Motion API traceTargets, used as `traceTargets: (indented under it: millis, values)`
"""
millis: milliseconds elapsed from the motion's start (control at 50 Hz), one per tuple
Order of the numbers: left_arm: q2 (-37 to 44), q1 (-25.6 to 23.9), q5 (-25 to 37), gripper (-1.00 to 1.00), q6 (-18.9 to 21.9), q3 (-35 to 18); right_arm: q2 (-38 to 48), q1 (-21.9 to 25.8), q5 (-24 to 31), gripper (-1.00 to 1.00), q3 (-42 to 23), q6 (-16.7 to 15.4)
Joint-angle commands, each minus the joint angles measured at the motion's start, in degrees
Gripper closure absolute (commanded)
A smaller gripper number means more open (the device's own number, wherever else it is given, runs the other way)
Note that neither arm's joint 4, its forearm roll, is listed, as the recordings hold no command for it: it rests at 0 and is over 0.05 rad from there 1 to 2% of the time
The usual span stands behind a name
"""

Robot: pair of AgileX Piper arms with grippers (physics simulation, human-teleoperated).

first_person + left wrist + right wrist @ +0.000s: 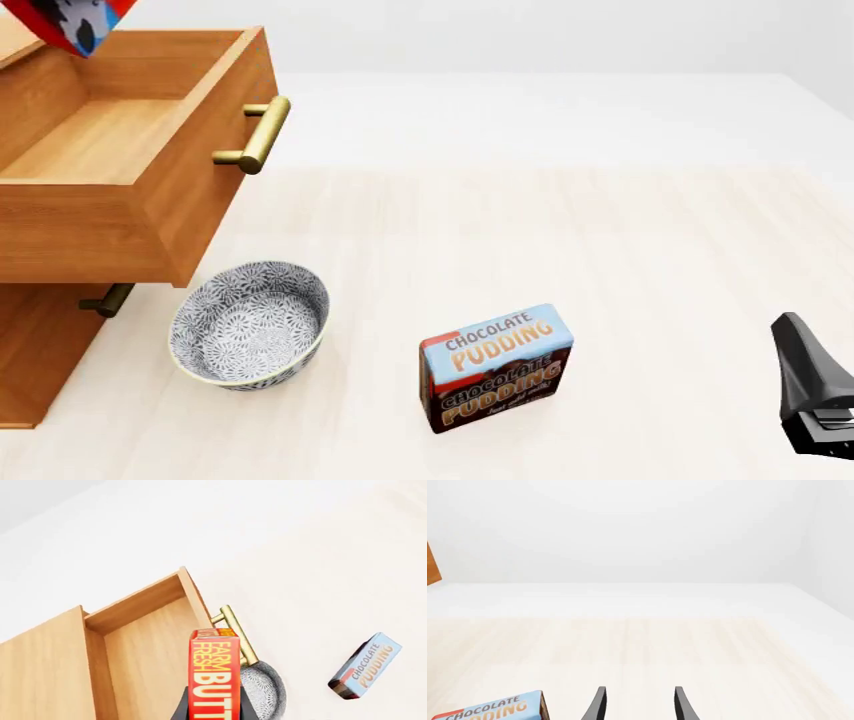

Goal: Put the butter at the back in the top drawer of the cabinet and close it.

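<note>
The left hand (pixel 212 711) grips the butter (pixel 215 675) between its dark fingers, which show only at the lower edge of the left wrist view. The box is held upright and end-on, a narrow profile that suits lowering it between the drawer walls. Directly below and ahead of this hand lies the top drawer (pixel 150 645), pulled fully out of the cabinet (pixel 34 340), its interior bare and exposed to receive the box. In the front view the butter (pixel 80 25) hangs above the drawer's rear portion, not yet touching the wood. The brass handle (pixel 256 135) projects from the drawer front, just beyond the held box, and is the likely contact point for closing. Below the drawer front, on the worktop (pixel 601 250), stands a patterned bowl (pixel 251 322).

The right hand (pixel 637 705) is released, its fingers parted and empty. It hovers low over the worktop, well apart from the cabinet, presumably parked clear of the left arm. The pudding box (pixel 497 368) stands just beside it, toward the cabinet.
</note>
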Motion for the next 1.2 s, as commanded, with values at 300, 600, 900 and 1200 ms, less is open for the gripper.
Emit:
traceTargets:
  millis: [300, 600, 900, 1200]
  values:
    - [-0.5, 7.4, 1.0, 1.00, 1.4, -0.3, 0.0, 0.0, 0.0, -1.00, 0.0, 0.0]
    - [0.9, 10.0, -1.2, 1.00, 1.2, 2.0, 0.0, 0.0, 0.0, -1.00, 0.0, 0.0]
    - [1.3, 12.0, -2.6, 1.00, 1.2, 4.1, 0.0, 0.0, 0.0, -1.00, 0.0, 0.0]
    - [1.4, 13.8, -4.4, 1.00, 1.7, 7.4, 0.0, 0.0, 0.0, -1.00, 0.0, 0.0]
